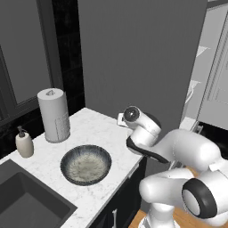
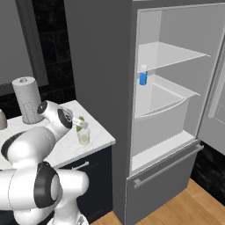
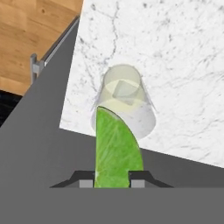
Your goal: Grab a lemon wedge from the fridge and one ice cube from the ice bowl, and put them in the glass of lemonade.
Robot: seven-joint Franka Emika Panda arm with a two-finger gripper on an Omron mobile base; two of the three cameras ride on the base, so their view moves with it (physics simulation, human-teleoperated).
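Step in hand: carrying the lemon wedge (image 3: 117, 151) to the glass of lemonade (image 3: 126, 103); judged from the wedge hanging just above the rim.
Jaws: closed on the lemon wedge, its broad green face clamped between the two dark tips at its base, the gripper (image 3: 112, 183) looking along the wedge at the glass.
Wedge relative to jaws: it stuck straight out ahead of the jaws, its pointed end overlapping the near rim of the glass.
Glass relative to jaws: directly ahead of them and below, standing on the marble worktop (image 3: 183, 65) near its edge; a pale cube-like shape already showed inside the liquid.
How to do it well: I judged the tip should be centred over the mouth before the jaws part, since it sat over the near rim and might tip outside; a small advance, then a gentle release from low height.
Arm pose: folded tightly, elbow out, wrist bent down over the worktop corner beside the fridge (image 2: 176, 88), whose door stood open.
Ice bowl (image 1: 86, 164): behind the jaws, well apart.
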